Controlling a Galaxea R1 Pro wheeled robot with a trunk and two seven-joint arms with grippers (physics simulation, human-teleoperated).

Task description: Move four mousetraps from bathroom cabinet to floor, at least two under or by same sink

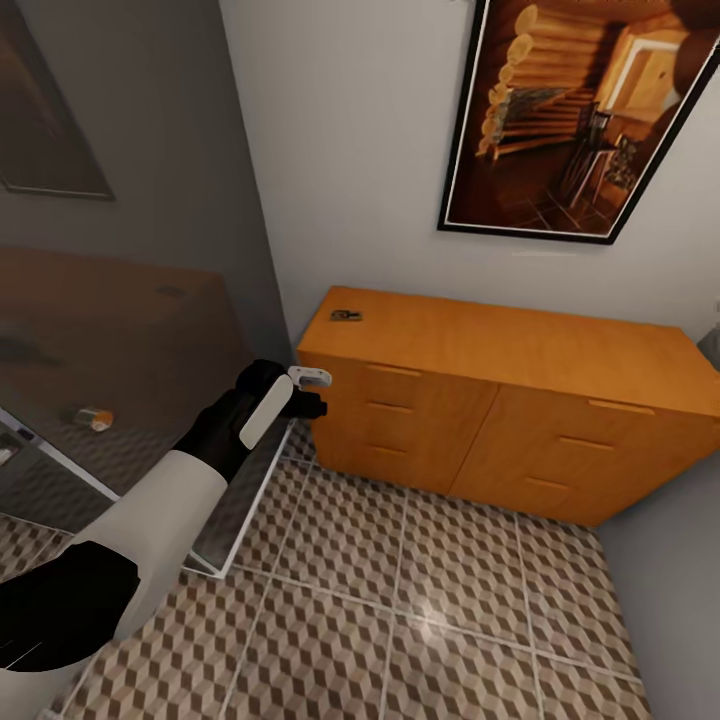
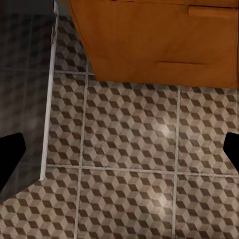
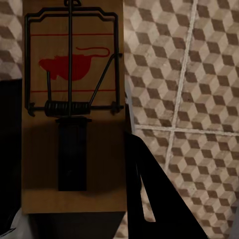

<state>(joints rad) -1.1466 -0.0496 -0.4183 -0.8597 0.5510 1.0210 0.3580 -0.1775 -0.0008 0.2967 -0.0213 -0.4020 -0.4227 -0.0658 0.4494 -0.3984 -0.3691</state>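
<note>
We saw an orange-brown cabinet (image 1: 470, 400), brown-beige cube-patterned floor (image 1: 420, 600) below it, and a tan mousetrap (image 3: 74, 124) printed with a red mouse.

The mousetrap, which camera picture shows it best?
The right wrist view: a mousetrap looms close, red mouse print and wire spring clear, held in the right claw. The head view shows another as a tiny dark speck on the cabinet.
</note>
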